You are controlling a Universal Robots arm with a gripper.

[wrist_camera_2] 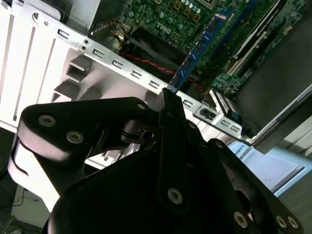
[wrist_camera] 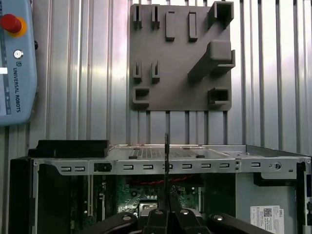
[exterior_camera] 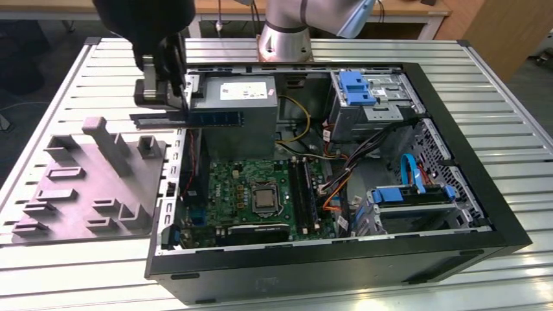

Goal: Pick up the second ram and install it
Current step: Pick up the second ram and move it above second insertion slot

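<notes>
The second ram (exterior_camera: 220,118) hung level in the air. Its long axis ran from the exterior view's left to the exterior view's right. In the first wrist view it appeared edge-on as a thin strip (wrist_camera_2: 200,46) (wrist_camera: 166,161).

The stick sat above the open computer case (exterior_camera: 449,129), at the case wall nearest the grey holder plate (exterior_camera: 78,188). Its free end reached across the front of the grey power supply box (exterior_camera: 233,97). This put it toward the left side of the computer case in the exterior view, up and to the left of the green motherboard (exterior_camera: 250,188).

The gripper (exterior_camera: 166,107) (wrist_camera_2: 168,100) (wrist_camera: 167,204) was drawn in narrow and pinched the stick between its fingertips. Most of the stick's length stuck out toward the exterior view's right.
</notes>
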